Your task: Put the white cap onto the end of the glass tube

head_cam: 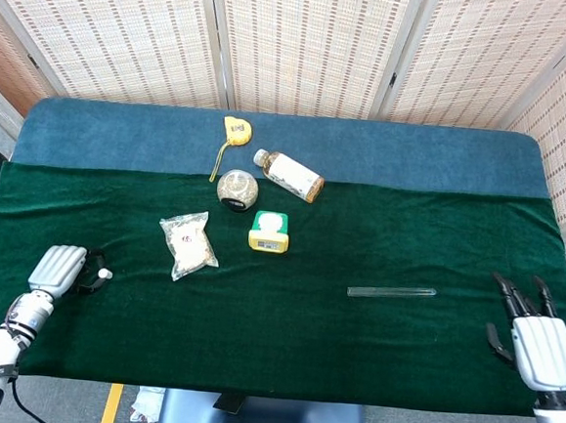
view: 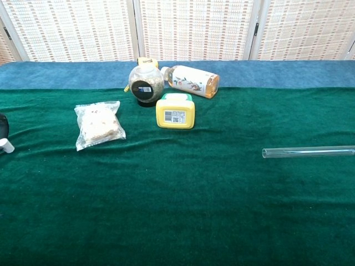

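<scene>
The glass tube (head_cam: pixel 391 293) lies flat on the green cloth, right of the middle; in the chest view the glass tube (view: pixel 308 151) runs off the right edge. My left hand (head_cam: pixel 58 270) sits near the table's front left corner and pinches the small white cap (head_cam: pixel 104 274) at its dark fingertips. In the chest view only the white cap (view: pixel 6 146) and a dark fingertip (view: pixel 3 126) show at the left edge. My right hand (head_cam: pixel 530 344) is at the front right, fingers spread and holding nothing, well right of the tube.
A clear bag of white bits (head_cam: pixel 189 245), a yellow box (head_cam: pixel 269 231), a round jar (head_cam: pixel 237 189), a lying bottle (head_cam: pixel 288 176) and a yellow tape measure (head_cam: pixel 235 129) sit in the back left half. Woven screens stand behind the table.
</scene>
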Action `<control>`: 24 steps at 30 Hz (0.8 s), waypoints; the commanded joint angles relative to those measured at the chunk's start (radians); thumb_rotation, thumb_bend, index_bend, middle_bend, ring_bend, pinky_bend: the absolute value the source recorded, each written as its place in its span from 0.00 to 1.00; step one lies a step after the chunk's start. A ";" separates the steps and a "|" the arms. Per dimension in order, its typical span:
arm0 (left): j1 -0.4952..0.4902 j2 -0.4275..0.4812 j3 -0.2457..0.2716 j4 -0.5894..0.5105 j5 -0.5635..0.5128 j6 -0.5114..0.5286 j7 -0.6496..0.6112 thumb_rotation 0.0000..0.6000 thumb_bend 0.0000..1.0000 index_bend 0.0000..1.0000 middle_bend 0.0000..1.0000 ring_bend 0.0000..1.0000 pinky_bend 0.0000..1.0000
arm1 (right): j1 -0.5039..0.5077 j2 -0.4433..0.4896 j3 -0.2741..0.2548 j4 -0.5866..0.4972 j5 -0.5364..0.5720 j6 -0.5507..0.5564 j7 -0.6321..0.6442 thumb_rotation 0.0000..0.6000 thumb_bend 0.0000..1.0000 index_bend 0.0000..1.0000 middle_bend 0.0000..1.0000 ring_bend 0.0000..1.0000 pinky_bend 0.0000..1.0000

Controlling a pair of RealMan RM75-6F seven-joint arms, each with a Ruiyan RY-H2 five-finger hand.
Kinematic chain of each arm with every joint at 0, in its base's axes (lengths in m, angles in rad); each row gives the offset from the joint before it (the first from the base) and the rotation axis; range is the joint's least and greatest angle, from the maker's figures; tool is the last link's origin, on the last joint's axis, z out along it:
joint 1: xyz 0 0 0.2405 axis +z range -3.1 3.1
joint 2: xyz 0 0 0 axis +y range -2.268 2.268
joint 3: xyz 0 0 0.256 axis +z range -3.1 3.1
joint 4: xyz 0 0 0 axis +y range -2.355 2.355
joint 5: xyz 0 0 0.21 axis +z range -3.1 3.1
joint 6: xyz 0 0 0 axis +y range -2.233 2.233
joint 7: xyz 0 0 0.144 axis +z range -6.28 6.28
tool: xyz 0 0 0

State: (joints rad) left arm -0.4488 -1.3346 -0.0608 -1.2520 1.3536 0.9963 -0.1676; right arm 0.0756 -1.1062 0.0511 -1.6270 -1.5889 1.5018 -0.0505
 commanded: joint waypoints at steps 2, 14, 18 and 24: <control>0.011 0.042 -0.020 -0.081 0.046 0.065 -0.099 1.00 0.48 0.61 1.00 0.94 0.90 | 0.076 0.024 0.014 -0.059 -0.038 -0.088 -0.098 1.00 0.52 0.13 0.35 0.46 0.25; 0.040 0.117 -0.003 -0.233 0.145 0.190 -0.115 1.00 0.48 0.63 1.00 0.94 0.90 | 0.270 -0.092 0.074 -0.088 0.088 -0.367 -0.306 1.00 0.49 0.30 0.83 0.97 0.87; 0.048 0.128 0.007 -0.255 0.154 0.201 -0.107 1.00 0.48 0.63 1.00 0.94 0.90 | 0.311 -0.139 0.080 -0.048 0.176 -0.446 -0.342 1.00 0.47 0.34 0.91 1.00 0.96; 0.049 0.130 0.017 -0.259 0.151 0.190 -0.107 1.00 0.48 0.63 1.00 0.94 0.90 | 0.352 -0.200 0.087 0.017 0.284 -0.507 -0.384 1.00 0.39 0.34 0.94 1.00 0.98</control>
State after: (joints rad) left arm -0.3995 -1.2040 -0.0443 -1.5114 1.5051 1.1869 -0.2743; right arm 0.4112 -1.2869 0.1333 -1.6304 -1.3284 1.0137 -0.4204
